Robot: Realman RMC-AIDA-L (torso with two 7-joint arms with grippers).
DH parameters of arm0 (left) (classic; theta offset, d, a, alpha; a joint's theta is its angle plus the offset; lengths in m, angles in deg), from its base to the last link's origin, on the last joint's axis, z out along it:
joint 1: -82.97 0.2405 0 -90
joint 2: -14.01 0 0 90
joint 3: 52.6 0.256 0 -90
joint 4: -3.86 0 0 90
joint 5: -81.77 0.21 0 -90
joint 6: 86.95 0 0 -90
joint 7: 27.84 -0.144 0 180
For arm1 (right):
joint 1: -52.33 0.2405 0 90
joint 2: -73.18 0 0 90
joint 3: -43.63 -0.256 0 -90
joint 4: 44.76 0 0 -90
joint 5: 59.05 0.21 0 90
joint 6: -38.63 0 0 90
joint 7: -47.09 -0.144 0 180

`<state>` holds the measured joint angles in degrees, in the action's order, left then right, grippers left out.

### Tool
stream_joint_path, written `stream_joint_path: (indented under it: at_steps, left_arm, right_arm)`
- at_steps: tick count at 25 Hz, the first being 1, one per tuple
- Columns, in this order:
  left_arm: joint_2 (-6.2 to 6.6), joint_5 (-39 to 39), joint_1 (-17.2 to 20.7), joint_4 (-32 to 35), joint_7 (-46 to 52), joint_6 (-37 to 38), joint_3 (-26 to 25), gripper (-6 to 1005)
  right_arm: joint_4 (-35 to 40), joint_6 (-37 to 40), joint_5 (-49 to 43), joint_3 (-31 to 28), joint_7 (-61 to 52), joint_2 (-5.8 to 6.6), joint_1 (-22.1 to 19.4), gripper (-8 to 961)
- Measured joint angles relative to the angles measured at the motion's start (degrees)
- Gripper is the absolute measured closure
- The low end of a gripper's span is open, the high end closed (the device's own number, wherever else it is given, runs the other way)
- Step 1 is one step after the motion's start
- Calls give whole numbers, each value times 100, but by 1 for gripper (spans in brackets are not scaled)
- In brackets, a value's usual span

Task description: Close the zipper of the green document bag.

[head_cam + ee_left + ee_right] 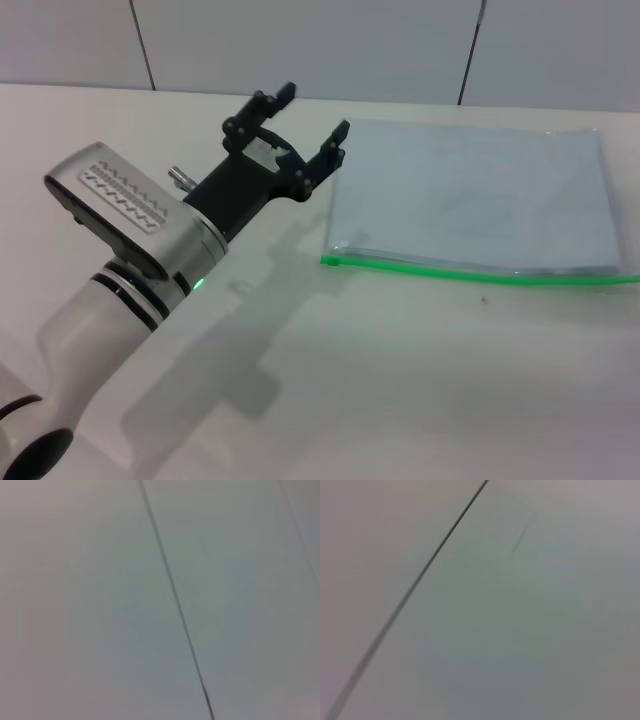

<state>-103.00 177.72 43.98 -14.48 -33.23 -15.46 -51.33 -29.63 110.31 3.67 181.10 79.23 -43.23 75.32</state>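
Observation:
The green document bag [470, 195] lies flat on the white table at the right of the head view, pale blue-grey and translucent. Its zipper [480, 272] is a bright green strip along the near long edge, with a slightly thicker bit at its left end. My left gripper [313, 112] hovers just left of the bag's left short edge, its black fingers [335, 140] spread open with nothing between them. One fingertip reaches close to the bag's far left corner. The right gripper is out of view. Both wrist views show only a grey panelled surface.
The white table [400, 380] runs wide in front of the bag and to its left. A grey panelled wall [300, 40] with dark seams stands right behind the table's far edge. My left arm [130, 260] crosses the lower left.

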Motion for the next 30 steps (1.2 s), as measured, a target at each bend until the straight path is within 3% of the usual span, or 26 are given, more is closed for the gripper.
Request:
stream_joint_path:
  at_steps: [2, 10, 15, 30]
  left_arm:
    - [4, -36, -6, 24, 192, 11, -40, 316]
    - [12, -370, 135, 27, 572, 85, -444, 222]
    - [12, -778, 187, 34, 837, 211, -447, 223]
    - [11, -864, 219, 56, 904, 233, -441, 228]
  right_arm:
    - [3, 21, -4, 115, -768, 2, 30, 425]
    - [-48, 131, -36, 902, -3531, 44, 212, 147]
    - [-102, 120, -40, 1060, -4255, 48, 330, 150]
    - [-152, 175, -41, 1103, -4368, 49, 347, 154]
